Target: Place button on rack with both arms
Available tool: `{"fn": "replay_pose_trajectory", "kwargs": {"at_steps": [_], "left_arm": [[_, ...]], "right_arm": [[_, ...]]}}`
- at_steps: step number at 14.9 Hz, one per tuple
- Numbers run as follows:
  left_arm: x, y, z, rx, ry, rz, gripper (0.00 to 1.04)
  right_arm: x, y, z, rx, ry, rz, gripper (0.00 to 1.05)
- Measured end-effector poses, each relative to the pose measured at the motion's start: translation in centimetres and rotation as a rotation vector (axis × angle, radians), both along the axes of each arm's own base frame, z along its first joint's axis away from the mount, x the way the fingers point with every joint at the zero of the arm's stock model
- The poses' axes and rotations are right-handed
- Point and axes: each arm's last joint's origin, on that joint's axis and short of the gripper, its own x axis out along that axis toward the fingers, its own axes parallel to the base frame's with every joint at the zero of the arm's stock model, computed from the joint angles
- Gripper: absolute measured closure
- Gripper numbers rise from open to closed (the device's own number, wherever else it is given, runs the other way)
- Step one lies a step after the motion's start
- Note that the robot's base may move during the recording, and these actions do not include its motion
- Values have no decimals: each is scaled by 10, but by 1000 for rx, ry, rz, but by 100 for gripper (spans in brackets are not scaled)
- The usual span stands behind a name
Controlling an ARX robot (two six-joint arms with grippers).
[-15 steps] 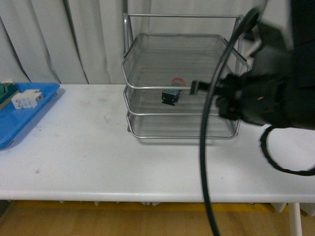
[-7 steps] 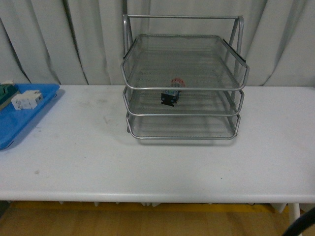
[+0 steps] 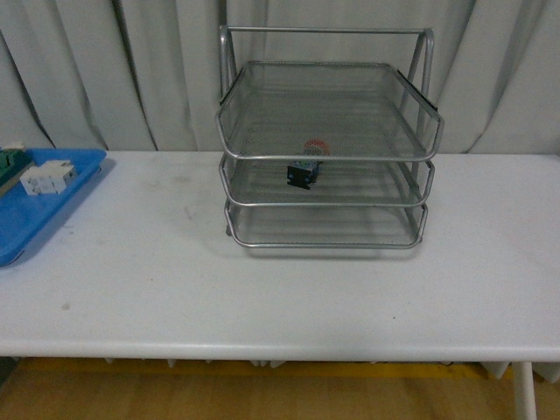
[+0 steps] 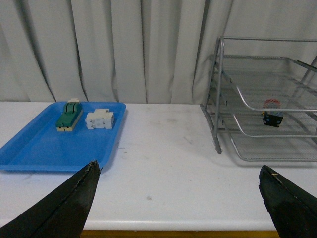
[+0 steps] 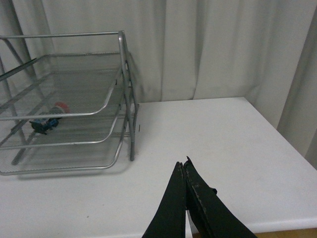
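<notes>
The button (image 3: 306,166), with a red cap on a black and blue body, lies on the middle tier of the silver wire rack (image 3: 325,203) at the back of the white table. It also shows in the left wrist view (image 4: 272,114) and the right wrist view (image 5: 47,120), inside the rack (image 4: 218,124) (image 5: 130,134). My left gripper (image 4: 181,171) is open and empty, near the table's front edge, between the blue tray and the rack. My right gripper (image 5: 183,165) is shut and empty, above the table to the right of the rack. Neither arm shows in the front view.
A flat blue tray (image 3: 44,206) (image 4: 44,148) lies at the table's left end, holding a green-topped block (image 4: 68,116) and a white block (image 3: 48,177) (image 4: 100,119). Grey curtains hang behind the table. The table's right edge shows in the right wrist view.
The right arm, which filled the right side of the front view a second ago, has pulled back out of that view. The button stays on the middle tier.
</notes>
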Motion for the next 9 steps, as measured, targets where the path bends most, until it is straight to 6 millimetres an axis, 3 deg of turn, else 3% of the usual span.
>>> {"fn": "replay_pose_trajectory", "kwargs": {"at_steps": [9], "left_arm": [[0, 0, 0, 0, 0, -2, 7]], "right_arm": [[-27, 0, 7, 0, -23, 7, 103]]}}
